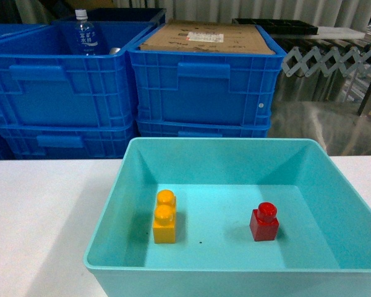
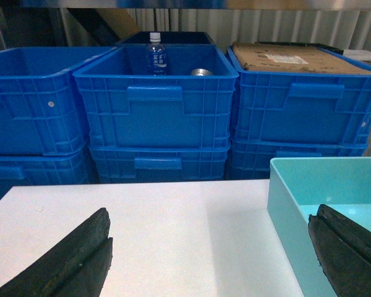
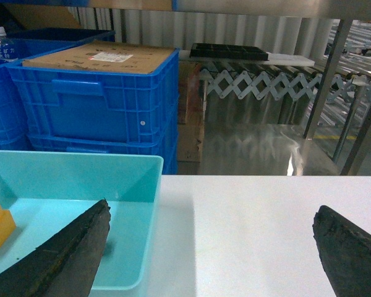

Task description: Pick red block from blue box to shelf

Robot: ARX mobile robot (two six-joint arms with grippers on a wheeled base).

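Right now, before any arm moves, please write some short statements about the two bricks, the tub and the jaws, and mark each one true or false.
1. The red block stands inside the blue box. True.
2. The red block touches the orange-yellow brick. False: they stand well apart, the orange-yellow brick to the left in the head view.
3. The left gripper already holds the red block. False: its jaws are spread wide with nothing between them.
4. The right gripper is open. True.
5. The orange-yellow brick has two studs on top. True.
6. The water bottle lies in the blue box. False: it stands in a royal-blue crate behind the table.
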